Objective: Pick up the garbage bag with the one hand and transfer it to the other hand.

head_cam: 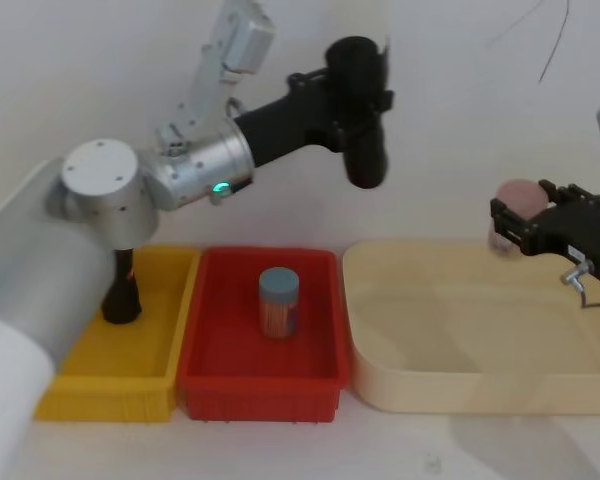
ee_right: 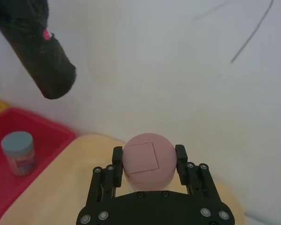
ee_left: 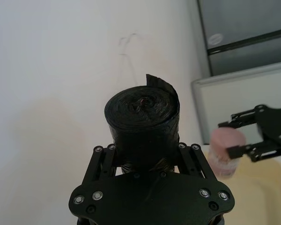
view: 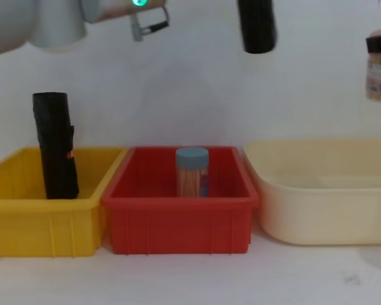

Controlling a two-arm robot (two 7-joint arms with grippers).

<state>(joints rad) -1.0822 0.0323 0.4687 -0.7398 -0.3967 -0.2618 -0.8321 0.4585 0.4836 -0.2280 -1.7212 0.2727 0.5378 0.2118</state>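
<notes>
Above three bins (head_cam: 110, 378) (head_cam: 260, 380) (head_cam: 460, 385): left hand (head_cam: 355, 95), one garbage bag (head_cam: 365, 150); right hand (head_cam: 525, 212), one jar (ee_right: 147, 164).

A jar (ee_right: 147, 164) fills the right hand (head_cam: 523, 215); open air toward garbage bag (head_cam: 360, 110).

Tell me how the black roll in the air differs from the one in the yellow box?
The garbage bag hangs in the air; the other roll stands in the yellow bin. The left gripper clamps the garbage bag; nothing holds the other roll. Both are black rolls.
</notes>
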